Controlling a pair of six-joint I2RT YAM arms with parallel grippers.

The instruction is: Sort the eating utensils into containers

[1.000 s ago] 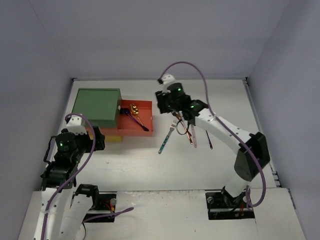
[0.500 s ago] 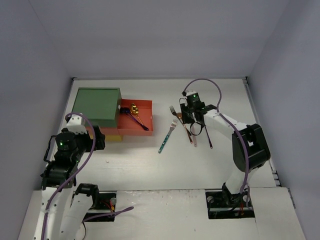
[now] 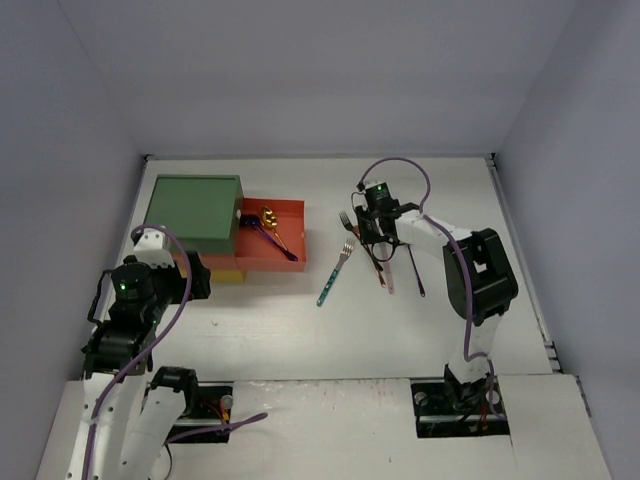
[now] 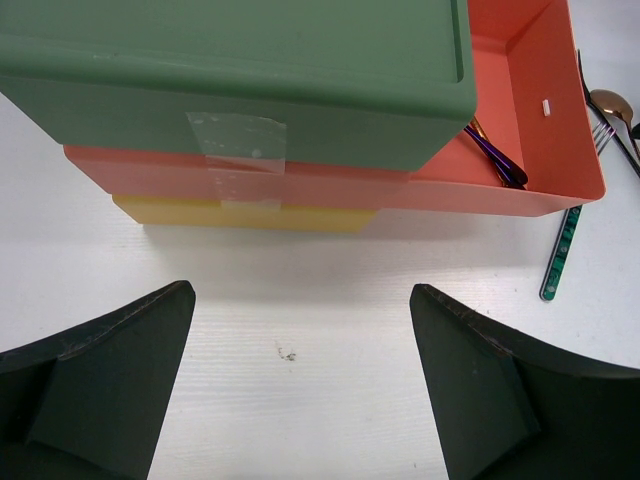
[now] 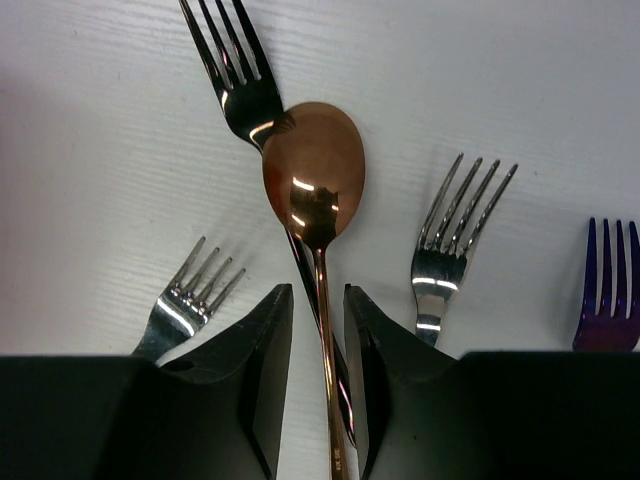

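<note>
White tabletop (image 3: pixel 300 320), grey walls. Right fingers (image 5: pixel 262 350) are nearly closed and straddle the copper spoon (image 5: pixel 313 170) handle, with a thin gap each side. Spoon lies across dark fork (image 5: pixel 240 80). Left fingers (image 4: pixel 120 350) are wide open and empty, near stacked drawers (image 4: pixel 240 60). Orange-red drawer (image 4: pixel 540 100) is pulled out, holding purple utensil (image 4: pixel 495 160) and gold spoon (image 3: pixel 268 214).

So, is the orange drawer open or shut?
Open: the orange drawer sticks out past the green top, with utensils inside.
</note>
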